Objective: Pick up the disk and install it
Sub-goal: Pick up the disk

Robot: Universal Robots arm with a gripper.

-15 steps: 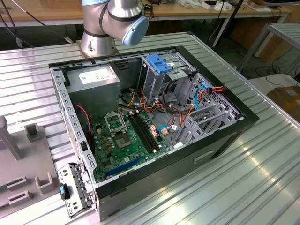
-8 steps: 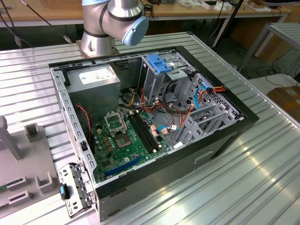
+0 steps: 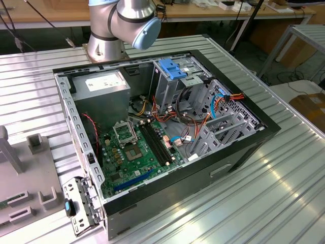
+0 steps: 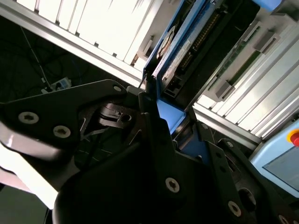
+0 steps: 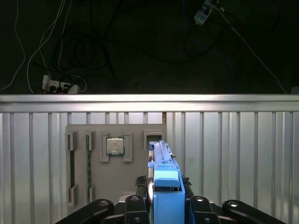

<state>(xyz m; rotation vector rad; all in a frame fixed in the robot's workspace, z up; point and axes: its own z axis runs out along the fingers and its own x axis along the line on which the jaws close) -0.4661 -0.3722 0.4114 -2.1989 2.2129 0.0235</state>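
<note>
Your hand (image 5: 167, 206) clamps the flat black disk in blue plastic rails (image 5: 161, 158) on edge in the first wrist view, with a grey parts tray (image 5: 140, 135) beyond it. In the second wrist view you see the same grip on the disk (image 4: 187, 46). In the exterior view an open black computer case (image 3: 228, 158) sits on your ribbed metal tabletop (image 3: 284, 178).

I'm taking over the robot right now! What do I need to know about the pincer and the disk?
Pincer: shut on the disk, which stands on edge in its blue rails in both wrist views.
Disk: by the grey parts tray, next to the tray's chip. I cannot tell whether it is clear of the tray.
Done: the disk is grasped.
Left: the install. The open computer case does not have the disk in it yet.
</note>
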